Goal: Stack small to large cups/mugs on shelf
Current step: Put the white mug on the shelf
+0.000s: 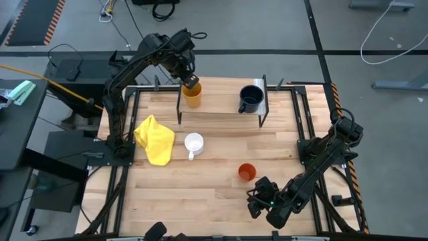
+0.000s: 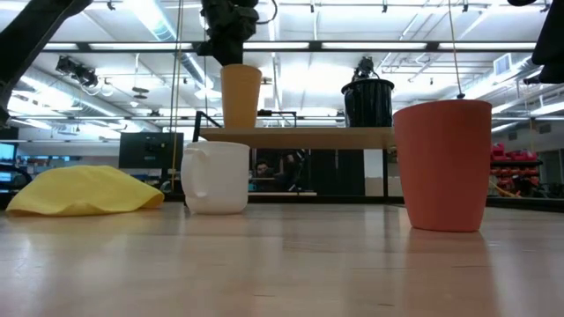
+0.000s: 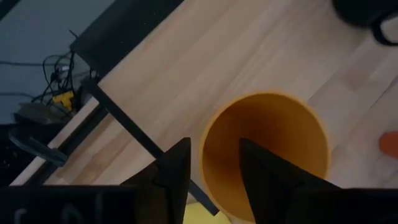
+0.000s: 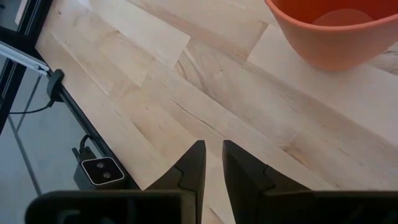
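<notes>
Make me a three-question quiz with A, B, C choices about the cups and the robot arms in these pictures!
1. Where does the yellow-orange cup stand?
A on the shelf
B on the yellow cloth
C inside the white mug

2. How many cups and mugs are on the shelf?
A one
B two
C four

3. What is the left gripper doing?
A lifting the white mug
B open at the yellow-orange cup's rim
C folding the cloth

Answers: 1 A, it stands beside the dark mug. 2 B, the other two stand on the table. 3 B, its fingers straddle the rim.

The left arm reaches to the far side, its end effector (image 1: 192, 83) pointing down with fingers parted. The right arm waits folded low at the near right, its end effector (image 1: 255, 201) with fingers slightly apart.
</notes>
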Robot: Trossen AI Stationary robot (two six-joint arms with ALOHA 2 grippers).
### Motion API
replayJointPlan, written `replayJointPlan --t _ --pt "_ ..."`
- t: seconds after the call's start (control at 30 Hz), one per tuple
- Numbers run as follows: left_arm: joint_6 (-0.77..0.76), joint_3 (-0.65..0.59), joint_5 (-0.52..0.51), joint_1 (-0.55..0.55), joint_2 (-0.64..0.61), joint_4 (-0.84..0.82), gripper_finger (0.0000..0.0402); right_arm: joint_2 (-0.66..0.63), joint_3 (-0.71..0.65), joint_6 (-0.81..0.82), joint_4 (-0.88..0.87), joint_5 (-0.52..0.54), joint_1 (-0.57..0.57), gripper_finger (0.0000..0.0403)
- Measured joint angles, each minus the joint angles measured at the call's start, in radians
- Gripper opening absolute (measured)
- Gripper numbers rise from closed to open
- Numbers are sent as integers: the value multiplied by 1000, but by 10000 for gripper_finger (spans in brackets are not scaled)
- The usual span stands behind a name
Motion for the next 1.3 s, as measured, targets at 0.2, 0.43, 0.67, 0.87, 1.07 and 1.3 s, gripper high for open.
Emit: replayJointPlan --t 0.2,0.43,0.67,0.87,1.07,1.3 --pt "-5 -5 -1 -6 -41 -2 148 0 0 0 -7 0 0 62" --pt "-23 -5 2 -39 -150 -1 141 0 0 0 -7 0 0 62" --pt "-99 -4 1 -134 -281 -1 145 -71 0 -37 -8 37 -2 62" --pt "-154 -5 -13 -291 -346 -2 134 -251 0 -165 -27 150 -3 62" --pt "-216 -7 -185 -495 -347 -1 128 -439 0 -181 -194 173 -3 59" --pt "-311 -7 -368 -703 -344 -1 127 -559 0 -121 -374 173 -2 57"
